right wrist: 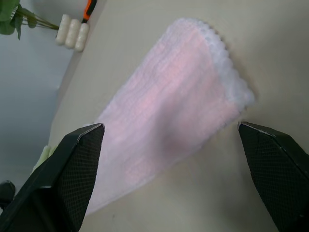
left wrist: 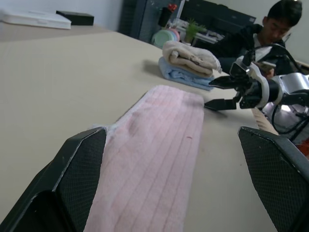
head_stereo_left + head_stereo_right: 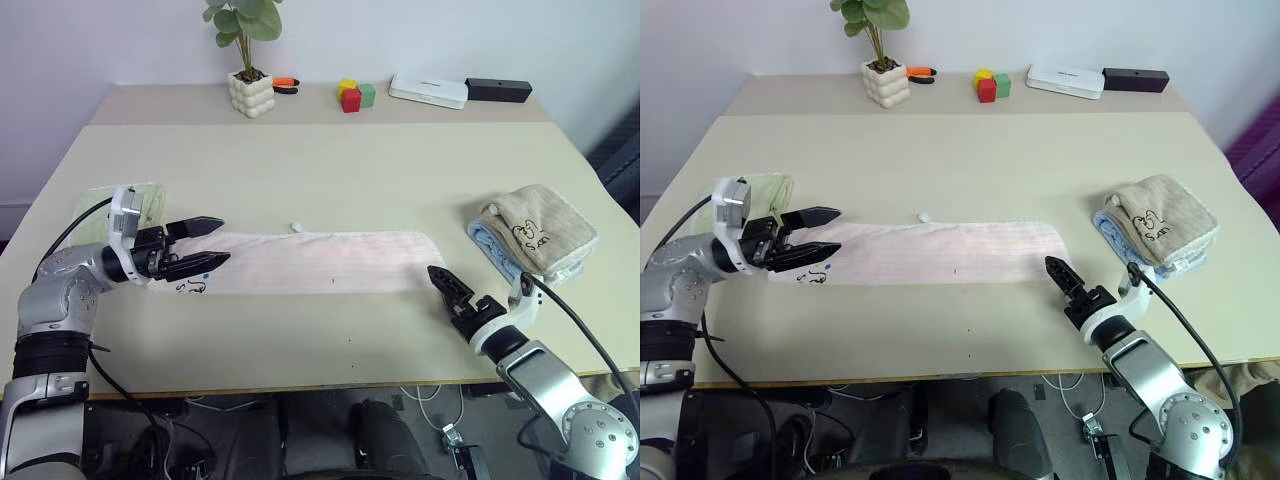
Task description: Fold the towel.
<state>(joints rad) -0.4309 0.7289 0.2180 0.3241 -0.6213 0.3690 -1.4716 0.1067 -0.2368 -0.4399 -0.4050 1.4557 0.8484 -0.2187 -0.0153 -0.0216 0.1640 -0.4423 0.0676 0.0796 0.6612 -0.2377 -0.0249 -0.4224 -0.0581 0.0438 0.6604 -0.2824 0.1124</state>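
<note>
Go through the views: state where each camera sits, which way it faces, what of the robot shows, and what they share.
Left eye view: on the head, looking forward and down at the table; both arms show, left tool open, right tool open.
Right eye view: same seat, same scene.
Left wrist view: along its fingers down the towel toward the right tool.
Right wrist view: over the towel's scalloped end.
Shared: the towel.

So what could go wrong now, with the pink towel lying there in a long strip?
1. The towel is a long narrow strip, and each open end effector, left and right, sits at one end without holding it. A pinch might catch only the top layer and undo the fold.
2. The right end effector is near the beige towel on a blue one; a wide swing could drag that stack.
</note>
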